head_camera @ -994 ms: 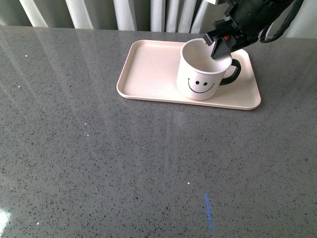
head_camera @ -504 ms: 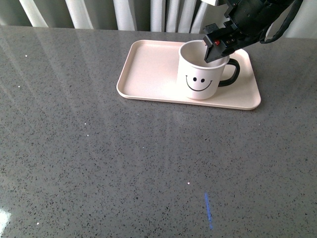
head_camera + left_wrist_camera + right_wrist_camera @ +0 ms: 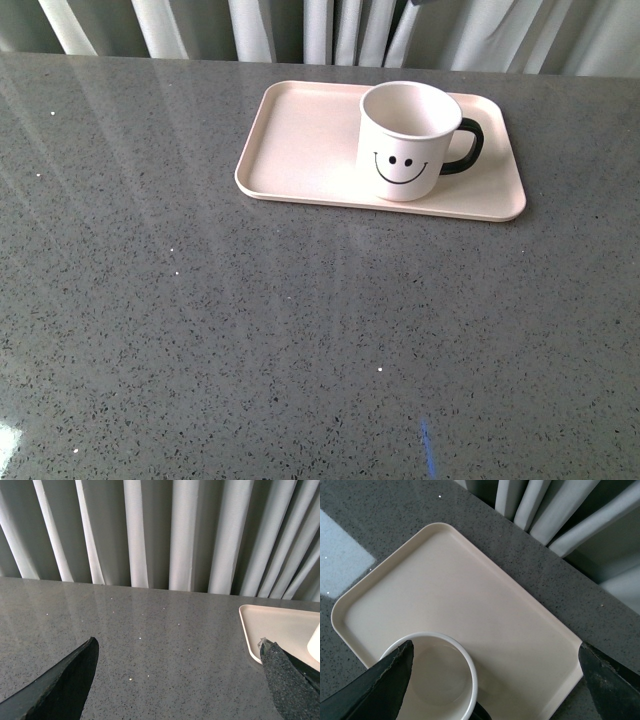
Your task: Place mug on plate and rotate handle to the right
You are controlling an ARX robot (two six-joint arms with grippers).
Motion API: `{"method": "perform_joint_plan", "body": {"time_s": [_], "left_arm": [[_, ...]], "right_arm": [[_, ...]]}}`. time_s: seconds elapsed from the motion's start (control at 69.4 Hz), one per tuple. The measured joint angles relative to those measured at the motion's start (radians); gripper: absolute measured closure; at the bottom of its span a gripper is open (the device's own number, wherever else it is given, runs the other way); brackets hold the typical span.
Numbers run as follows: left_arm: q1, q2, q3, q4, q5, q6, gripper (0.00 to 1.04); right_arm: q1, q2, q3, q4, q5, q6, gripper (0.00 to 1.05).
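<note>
The cream-white mug [image 3: 405, 140] with a black smiley face stands upright on the right half of the pale pink plate [image 3: 300, 150] in the front view. Its black handle [image 3: 468, 147] points to the right. Neither arm shows in the front view. From high above, the right wrist view looks down into the mug [image 3: 435, 680] on the plate [image 3: 470, 595], with my right gripper [image 3: 495, 680] open and holding nothing. My left gripper [image 3: 180, 680] is open over bare countertop, and the plate's corner [image 3: 270, 625] and a sliver of the mug [image 3: 315, 645] lie beside one fingertip.
A grey speckled countertop [image 3: 250, 330] spreads in front of the plate. White curtains [image 3: 300, 25] hang behind the table's far edge. A short blue mark [image 3: 429, 450] lies on the countertop near the front.
The right gripper has let go of the mug's rim and lifted up out of the front view. The mug stays on the plate.
</note>
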Motion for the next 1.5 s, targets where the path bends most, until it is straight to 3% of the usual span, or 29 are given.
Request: {"method": "perform_joint_plan", "body": {"time_s": [0.086, 0.159, 0.259, 0.346, 0.504, 0.548, 0.922, 1.499], "left_arm": [[0.0, 0.0, 0.0, 0.0, 0.0, 0.0, 0.09], [0.0, 0.0, 0.0, 0.0, 0.0, 0.0, 0.09], [0.0, 0.0, 0.0, 0.0, 0.0, 0.0, 0.09], [0.0, 0.0, 0.0, 0.0, 0.0, 0.0, 0.09], [0.0, 0.0, 0.0, 0.0, 0.0, 0.0, 0.09], [0.0, 0.0, 0.0, 0.0, 0.0, 0.0, 0.09], [0.0, 0.0, 0.0, 0.0, 0.0, 0.0, 0.09], [0.0, 0.0, 0.0, 0.0, 0.0, 0.0, 0.09]], "right_arm": [[0.007, -0.074, -0.269, 0.48, 0.219, 0.168, 0.28], [0.005, -0.128, -0.486, 0.836, 0.253, 0.247, 0.41], [-0.001, -0.232, -0.713, 1.122, 0.251, 0.296, 0.58], [-0.01, -0.332, -0.85, 1.215, 0.247, 0.316, 0.74], [-0.021, -0.455, -1.067, 1.277, 0.231, 0.324, 1.04], [-0.041, -0.494, -1.132, 1.289, 0.192, 0.327, 1.03], [-0.065, -0.804, -1.483, 1.338, 0.193, 0.328, 1.03], [-0.065, -1.272, -1.624, 1.004, 0.193, 0.328, 1.03]]}}
